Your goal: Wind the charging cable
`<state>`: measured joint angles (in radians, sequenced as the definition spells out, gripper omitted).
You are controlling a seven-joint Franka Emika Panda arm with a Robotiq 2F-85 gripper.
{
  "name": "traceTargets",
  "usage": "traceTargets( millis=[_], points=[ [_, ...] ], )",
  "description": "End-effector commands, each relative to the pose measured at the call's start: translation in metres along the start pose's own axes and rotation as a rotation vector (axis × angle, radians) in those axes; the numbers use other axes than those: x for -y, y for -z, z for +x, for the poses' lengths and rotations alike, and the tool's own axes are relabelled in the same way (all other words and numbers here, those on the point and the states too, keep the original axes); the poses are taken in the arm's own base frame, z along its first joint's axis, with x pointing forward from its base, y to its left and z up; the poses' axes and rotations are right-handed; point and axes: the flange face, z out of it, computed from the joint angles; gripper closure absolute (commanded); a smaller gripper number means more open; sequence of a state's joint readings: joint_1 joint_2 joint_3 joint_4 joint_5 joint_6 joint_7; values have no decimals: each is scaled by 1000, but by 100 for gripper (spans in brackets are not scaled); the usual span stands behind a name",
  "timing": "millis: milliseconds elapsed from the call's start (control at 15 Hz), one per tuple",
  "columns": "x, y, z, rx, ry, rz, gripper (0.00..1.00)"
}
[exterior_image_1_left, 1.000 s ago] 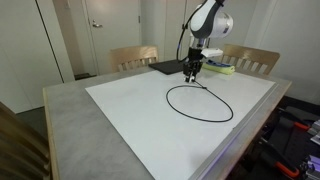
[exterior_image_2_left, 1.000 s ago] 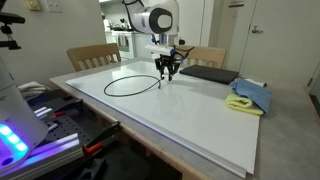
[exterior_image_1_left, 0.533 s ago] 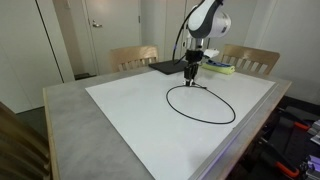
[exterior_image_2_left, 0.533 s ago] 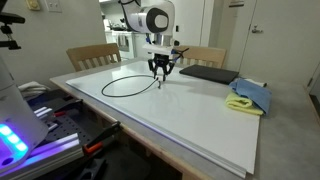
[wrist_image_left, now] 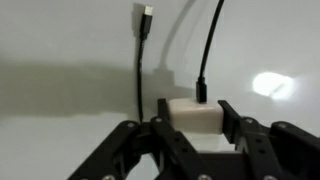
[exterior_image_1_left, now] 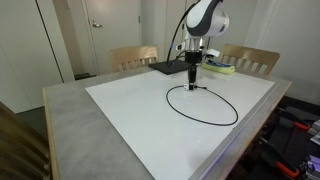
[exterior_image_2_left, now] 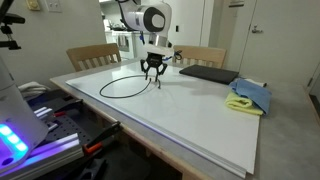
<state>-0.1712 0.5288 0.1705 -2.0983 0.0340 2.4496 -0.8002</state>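
A thin black charging cable (exterior_image_1_left: 205, 104) lies in one wide loop on the white sheet; it also shows as a loop in an exterior view (exterior_image_2_left: 125, 85). My gripper (exterior_image_1_left: 192, 72) hangs at the loop's far end, fingers down near the sheet (exterior_image_2_left: 152, 72). In the wrist view the gripper (wrist_image_left: 190, 118) is shut on the cable's white plug block (wrist_image_left: 192, 115), with the black cable (wrist_image_left: 208, 50) running out of its top. The cable's free connector end (wrist_image_left: 147, 20) lies close beside it on the sheet.
A black pad (exterior_image_1_left: 170, 67) and a yellow and blue cloth (exterior_image_2_left: 249, 97) lie near the sheet's edge. Wooden chairs (exterior_image_1_left: 133, 57) stand behind the grey table (exterior_image_1_left: 70, 110). The white sheet (exterior_image_1_left: 150, 115) covers most of the tabletop.
My gripper has moved a little sideways along the table with the plug block in it, dragging the loop so that it widens and shifts.
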Motion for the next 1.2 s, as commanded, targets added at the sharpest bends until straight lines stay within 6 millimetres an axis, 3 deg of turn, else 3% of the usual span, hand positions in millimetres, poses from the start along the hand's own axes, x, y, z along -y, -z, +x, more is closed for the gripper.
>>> traceTargets(
  millis=[0, 200, 267, 933, 1133],
  points=[
    [4, -1, 3, 1, 53, 14, 48],
    [10, -2, 6, -1, 113, 32, 48],
    [10, -2, 6, -1, 116, 33, 73],
    [34, -5, 20, 76, 674, 63, 73],
    [42, -6, 26, 113, 819, -3, 73]
  ],
)
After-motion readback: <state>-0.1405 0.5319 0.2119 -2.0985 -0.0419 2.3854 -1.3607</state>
